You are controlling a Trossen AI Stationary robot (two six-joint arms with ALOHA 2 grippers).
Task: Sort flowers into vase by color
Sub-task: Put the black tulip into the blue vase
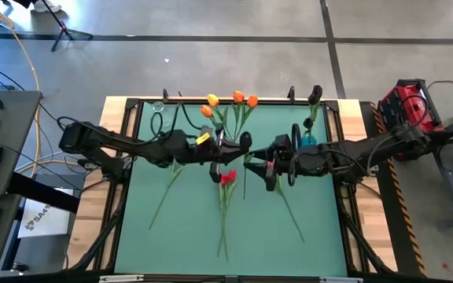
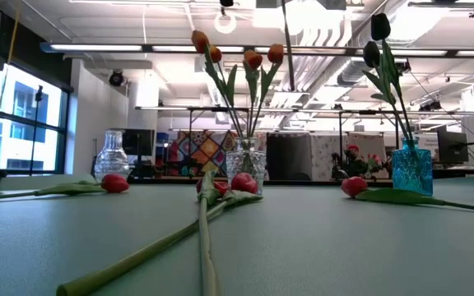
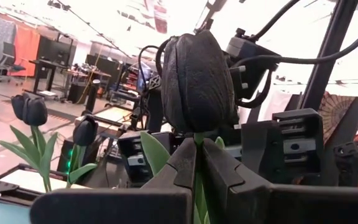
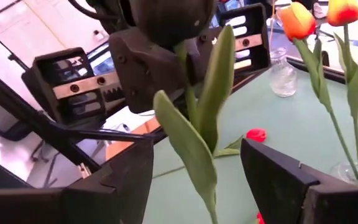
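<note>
My left gripper (image 3: pixel 197 155) is shut on a near-black tulip (image 3: pixel 197 81) above the table's middle (image 1: pixel 244 149). My right gripper (image 4: pixel 194 177) is open just right of it (image 1: pixel 264 163); its two fingers stand wide apart on either side of the tulip's stem and leaves (image 4: pixel 194 137) without touching. A clear vase (image 2: pixel 245 164) at the far edge holds orange tulips (image 1: pixel 230 101). A blue vase (image 2: pixel 410 168) holds dark tulips (image 2: pixel 378 37). Red tulips (image 1: pixel 226 178) lie flat on the mat. My left gripper pinches the dark tulip's stem just under the head (image 3: pixel 197 146) between its two fingers, which lie across the stem. The head stands up beyond the fingertips. The stem and leaves (image 1: pixel 244 177) are lifted clear and pass between my right gripper's open fingers.
An empty clear vase (image 1: pixel 158 108) stands at the far left corner of the green mat (image 1: pixel 179 236). Loose stems lie on the mat left (image 1: pixel 163 189) and right (image 1: pixel 289 206) of the red tulips. A black frame rims the table.
</note>
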